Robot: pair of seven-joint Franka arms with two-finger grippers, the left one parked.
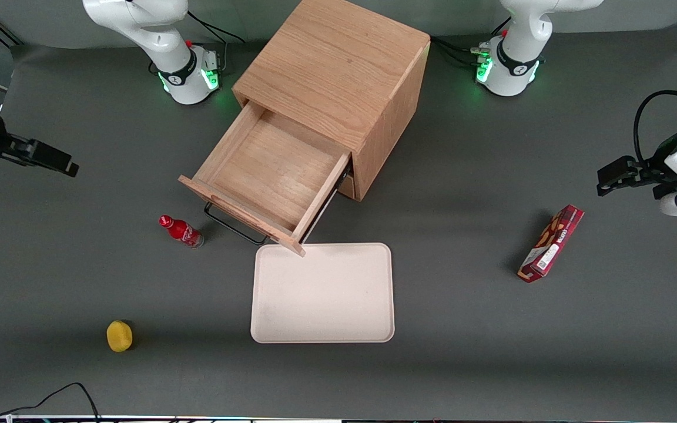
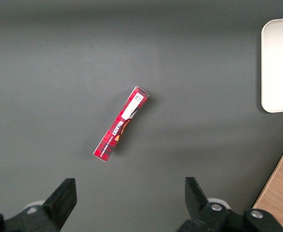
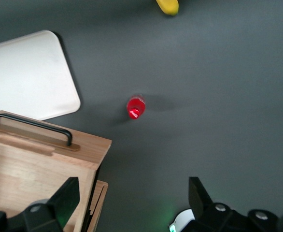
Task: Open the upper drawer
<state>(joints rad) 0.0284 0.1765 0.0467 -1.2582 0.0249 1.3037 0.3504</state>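
The upper drawer (image 1: 268, 170) of the wooden cabinet (image 1: 338, 64) stands pulled far out, its plain wood interior bare. Its black wire handle (image 1: 235, 226) faces the front camera. My right gripper (image 1: 68, 166) hovers well away from the drawer, toward the working arm's end of the table, above bare mat. In the right wrist view the gripper (image 3: 132, 188) is open with nothing between its fingers; the upper drawer (image 3: 30, 174), its handle (image 3: 33, 125) and the edge of the lower drawer (image 3: 99, 198) show beneath it.
A small red bottle (image 1: 181, 231) stands beside the drawer's handle. A cream tray (image 1: 322, 292) lies just in front of the drawer. A yellow object (image 1: 119, 336) sits nearer the front camera. A red snack box (image 1: 552, 242) lies toward the parked arm's end.
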